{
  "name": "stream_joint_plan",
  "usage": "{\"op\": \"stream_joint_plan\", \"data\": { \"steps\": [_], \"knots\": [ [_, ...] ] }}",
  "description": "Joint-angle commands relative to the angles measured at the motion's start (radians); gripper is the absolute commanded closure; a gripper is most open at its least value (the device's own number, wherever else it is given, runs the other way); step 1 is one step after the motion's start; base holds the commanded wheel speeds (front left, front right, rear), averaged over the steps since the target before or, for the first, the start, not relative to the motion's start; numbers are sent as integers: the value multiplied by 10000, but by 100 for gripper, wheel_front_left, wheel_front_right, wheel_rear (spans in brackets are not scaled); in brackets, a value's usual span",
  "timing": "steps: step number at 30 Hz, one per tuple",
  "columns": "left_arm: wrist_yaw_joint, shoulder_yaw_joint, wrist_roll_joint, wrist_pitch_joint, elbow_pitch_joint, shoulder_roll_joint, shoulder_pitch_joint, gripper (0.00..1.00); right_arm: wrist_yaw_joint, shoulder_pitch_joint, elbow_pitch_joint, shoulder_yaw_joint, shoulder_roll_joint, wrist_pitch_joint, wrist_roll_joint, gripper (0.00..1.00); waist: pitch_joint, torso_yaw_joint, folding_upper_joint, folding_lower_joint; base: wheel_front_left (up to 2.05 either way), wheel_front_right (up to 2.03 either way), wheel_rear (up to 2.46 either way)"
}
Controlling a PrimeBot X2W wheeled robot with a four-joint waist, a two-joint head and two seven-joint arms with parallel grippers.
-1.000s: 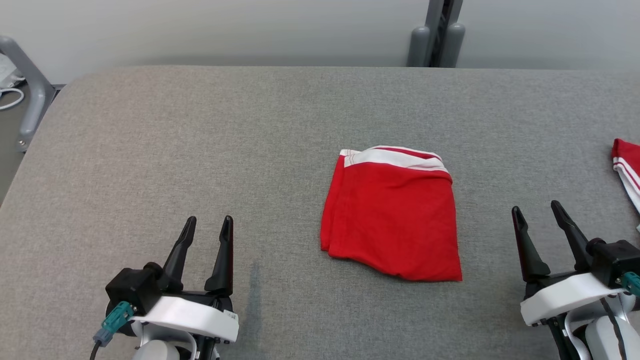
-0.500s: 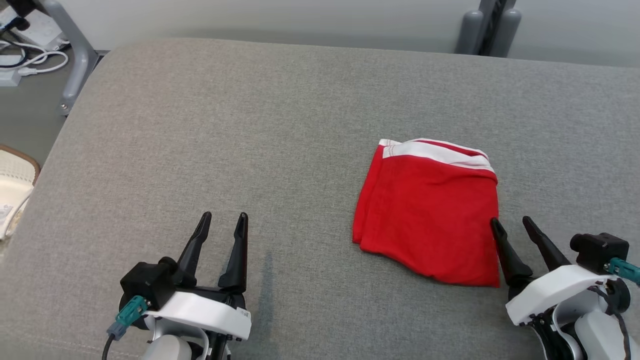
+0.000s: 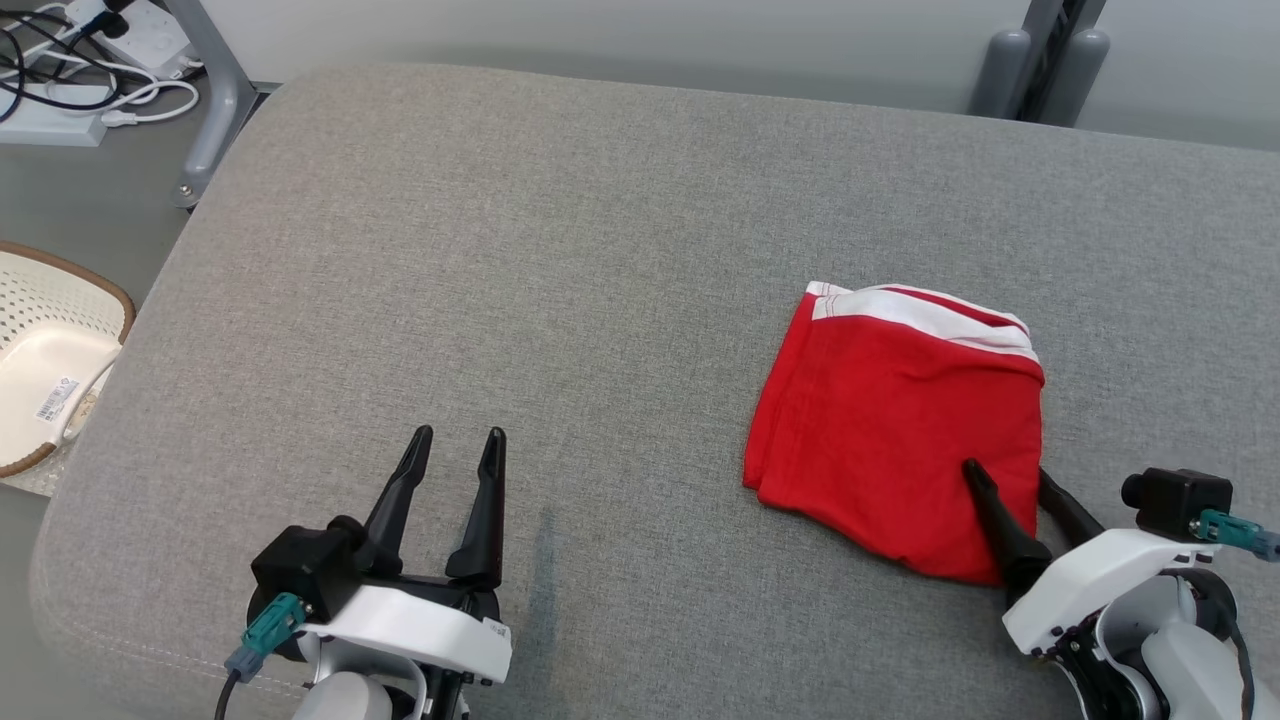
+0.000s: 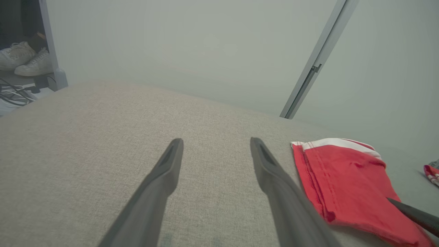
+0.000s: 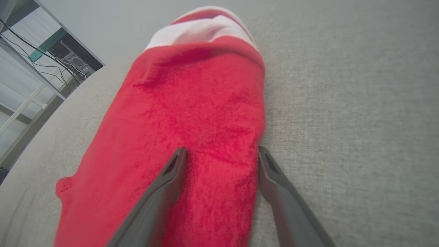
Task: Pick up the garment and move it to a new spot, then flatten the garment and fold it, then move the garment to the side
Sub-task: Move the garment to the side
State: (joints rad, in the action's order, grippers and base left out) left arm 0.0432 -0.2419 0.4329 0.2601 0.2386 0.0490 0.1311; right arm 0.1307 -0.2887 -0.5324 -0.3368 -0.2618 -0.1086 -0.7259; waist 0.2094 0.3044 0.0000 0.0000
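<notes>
Folded, the red garment (image 3: 895, 430) lies toward the near edge of the table (image 3: 500, 250), right gripper (image 3: 1006, 470) spread astride its side, left gripper (image 3: 460, 433) spread idle; seemingly only the sideways move remains.

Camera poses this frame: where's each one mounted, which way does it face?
Head view: on the head, facing forward and down at the gray padded surface and folded red garment; left pincer lower left, right pincer lower right, both open.
Left wrist view: on the left wrist, facing along its own fingers across the surface toward the wall; garment off to their right.
Right wrist view: on the right wrist, facing along its fingers, which straddle the garment's edge.
Shared: all three show the garment.
</notes>
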Motion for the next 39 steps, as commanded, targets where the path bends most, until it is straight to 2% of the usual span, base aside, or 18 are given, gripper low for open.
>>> {"op": "stream_joint_plan", "data": {
  "steps": [1, 4, 5, 6, 13, 21, 25, 30, 36, 37, 39],
  "knots": [
    [-22, 9, 4, 42, -39, 41, 43, 0, -1, -59, -106, -95, -53, 105, -55, 0, -1, 5, 0, 0, 0, 0, 0],
    [-70, -29, -117, 42, -59, 41, 48, 0, -1, -174, -293, -338, -60, 253, -227, 0, 11, -6, 0, 0, 0, 0, 0],
    [-75, -34, -121, 42, -63, 41, 44, 0, -1, -223, -329, -444, -79, 247, -248, 67, 19, -18, 0, 0, 0, 0, 0],
    [-75, -33, -133, 42, -67, 43, 47, 0, -1, -269, -353, -556, -113, 262, -267, 100, 29, -32, 0, 0, 0, 0, 0],
    [-86, -35, -140, 42, -126, 41, 144, 0, -1, -699, -549, -1031, -398, -109, -368, 100, 89, -209, 0, 0, 0, 0, 0],
    [19, -234, -203, 42, -130, 40, 241, 0, -2, -1335, -623, -1534, -978, -587, 488, 100, 233, -753, 0, 0, 0, 0, 0],
    [30, -539, -240, 42, -155, 38, 380, 0, -2, -1779, -436, -2022, -1511, -428, 1315, 100, 471, -1199, 0, 0, 0, 0, 0],
    [71, -959, -420, 42, -171, 40, 760, 0, -2, -2487, 239, -2475, -2481, -102, 2099, 100, 976, -1915, 0, 0, 0, 0, 0],
    [128, -1373, -578, 40, -171, 44, 1411, 0, -2, -3207, 1313, -2374, -3768, 322, 2351, 100, 1755, -2814, 0, 0, 0, 0, 0],
    [128, -1373, -578, 40, -171, 44, 1411, 0, -2, -3207, 1313, -2374, -3768, 322, 2351, 100, 1755, -2814, 0, 0, 0, 0, 0],
    [171, -1530, -644, 42, -135, 44, 1682, 0, -2, -3343, 1668, -2210, -4218, 452, 2417, 100, 2058, -3048, 0, 0, 0, 0, 0]
  ]
}}
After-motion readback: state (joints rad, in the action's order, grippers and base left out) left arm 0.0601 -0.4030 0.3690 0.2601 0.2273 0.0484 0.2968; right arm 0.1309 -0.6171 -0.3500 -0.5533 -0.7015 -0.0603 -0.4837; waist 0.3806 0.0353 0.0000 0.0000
